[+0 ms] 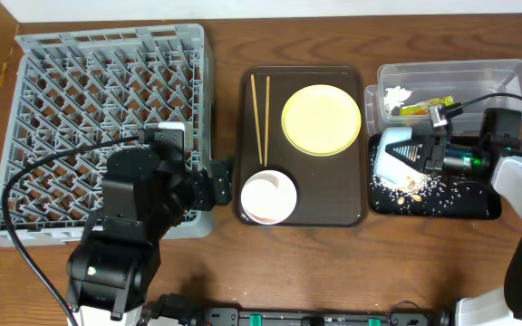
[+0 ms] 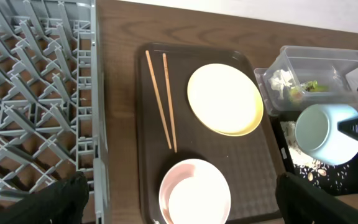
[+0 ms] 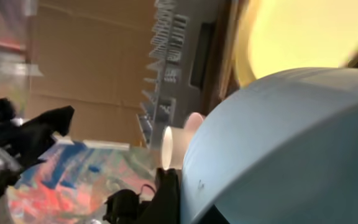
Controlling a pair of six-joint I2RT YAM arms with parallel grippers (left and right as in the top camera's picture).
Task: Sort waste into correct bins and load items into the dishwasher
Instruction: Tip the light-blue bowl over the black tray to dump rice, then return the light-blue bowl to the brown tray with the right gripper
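While the light blue bowl (image 1: 386, 161) hangs tipped on its side over the left end of the black tray (image 1: 478, 210), the right gripper (image 1: 421, 156) has its fingers closed on the bowl's rim. Whitish rice crumbs (image 1: 415, 187) lie scattered on the tray just below it. The step in hand looks like emptying the bowl's leftovers. To do it well, the mouth should sit squarely above the tray, away from its edge and from the clear tub (image 1: 451, 65) just behind, where the tissue (image 1: 395, 95) and snack wrapper (image 1: 421, 107) lie. A steeper tilt and a light shake, with the pinch held firm, should clear any grains that cling.

On the brown serving tray (image 1: 320, 190) wait the yellow plate (image 1: 322, 119), chopsticks (image 1: 261, 118) and white bowl (image 1: 268, 197). Beside the grey dish rack (image 1: 98, 118), the left gripper (image 1: 220, 184) is spread wide and holds nothing.
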